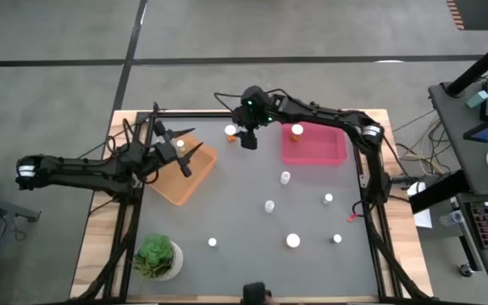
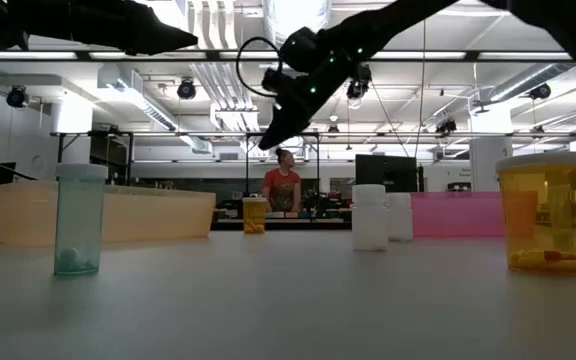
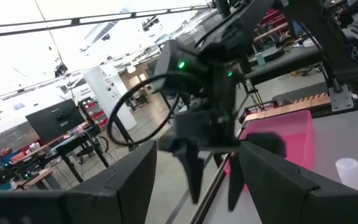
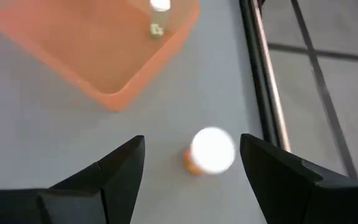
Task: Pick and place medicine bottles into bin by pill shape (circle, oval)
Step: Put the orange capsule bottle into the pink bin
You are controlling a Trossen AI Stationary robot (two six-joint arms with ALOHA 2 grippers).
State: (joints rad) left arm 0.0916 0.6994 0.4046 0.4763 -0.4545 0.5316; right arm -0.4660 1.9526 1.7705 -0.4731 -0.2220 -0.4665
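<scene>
Two bins sit at the far side of the grey tabletop (image 1: pixel 244 212): an orange bin (image 1: pixel 195 172) on the left, a pink bin (image 1: pixel 316 151) on the right.

Right gripper (image 1: pixel 247 138): raised over the far edge between the bins, fingers apart, nothing between them. An orange-bodied bottle with white cap (image 4: pixel 209 152) stands on the tabletop directly below the gap between the fingers in the right wrist view; in the high view it is just beside the gripper.

Left gripper (image 1: pixel 180 152): above the orange bin, fingers apart, empty. One white-capped bottle (image 4: pixel 158 16) lies inside the orange bin.

One orange bottle (image 1: pixel 296 130) stands at the far edge of the pink bin; whether inside or just touching the rim cannot be told.

Loose bottles on the tabletop: two white ones near centre (image 1: pixel 285 177) and (image 1: pixel 269 206), a small one toward the right (image 1: pixel 329 198), three along the near side (image 1: pixel 213 242), (image 1: pixel 293 241), (image 1: pixel 337 239).

Potted green plant (image 1: pixel 158 257) at the near left corner.

Person in a red shirt (image 2: pixel 282 187) stands in the room beyond the tabletop.
</scene>
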